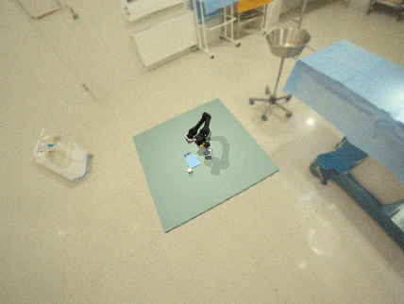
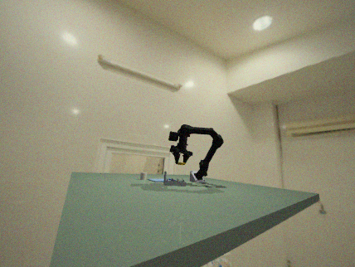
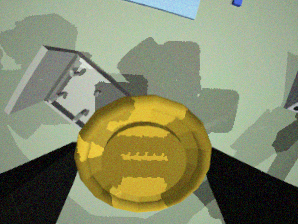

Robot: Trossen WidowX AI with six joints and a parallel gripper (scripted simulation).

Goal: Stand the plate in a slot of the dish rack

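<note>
My gripper (image 3: 144, 152) (image 2: 181, 158) is shut on a yellow plate (image 3: 143, 152) (image 2: 181, 163) (image 1: 202, 145), with the black fingers gripping its left and right rims. It holds the plate in the air above the green table (image 1: 179, 198) (image 2: 124, 216). The grey dish rack (image 3: 63, 86) (image 2: 174, 182) (image 1: 208, 154) stands on the table below. In the wrist view it lies up and left of the plate, partly hidden behind the plate's rim.
A light blue mat (image 1: 193, 161) (image 2: 155, 180) lies on the table beyond the rack, with a blue pen (image 1: 187, 154) beside it. A small white cup (image 1: 190, 171) (image 2: 143, 176) stands near the mat. The arm's base (image 2: 195, 177) is behind the rack.
</note>
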